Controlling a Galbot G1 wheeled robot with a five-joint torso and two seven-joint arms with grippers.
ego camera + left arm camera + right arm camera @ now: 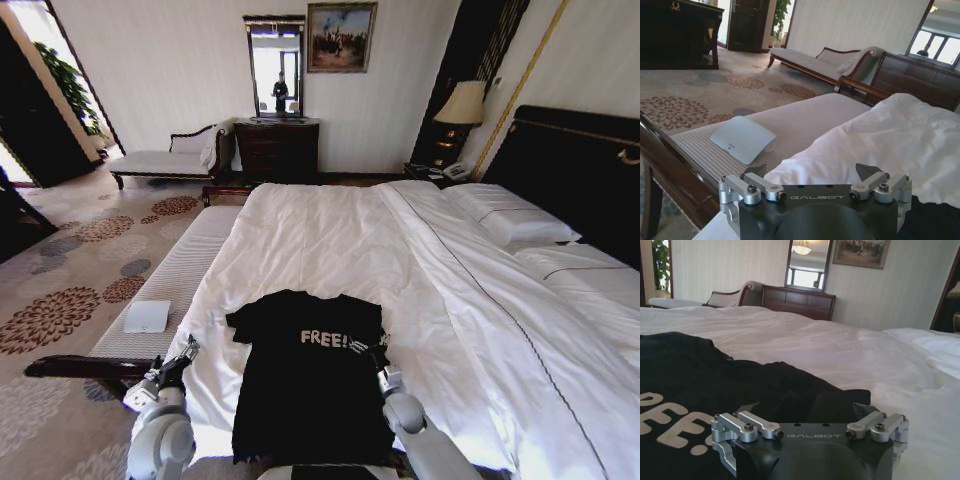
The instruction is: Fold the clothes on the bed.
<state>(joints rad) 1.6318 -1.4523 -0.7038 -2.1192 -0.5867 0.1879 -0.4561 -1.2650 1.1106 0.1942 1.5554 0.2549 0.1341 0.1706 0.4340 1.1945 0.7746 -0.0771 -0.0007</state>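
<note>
Currently the left gripper (186, 352) is hovering off the near left edge of the bed (330, 240), jaws spread open, gripping nothing, with the bench (175, 285) just beyond. T-shirt (310, 375) is lying flat, lettering up, at the bed's near edge, apart from that gripper. Right gripper (378, 352) is sitting at the shirt's right sleeve, jaws open over black fabric. Risks: jaws are likely pinching the white duvet (460, 330) along with the cotton, or catching only one layer, so the fold drags crooked.
</note>
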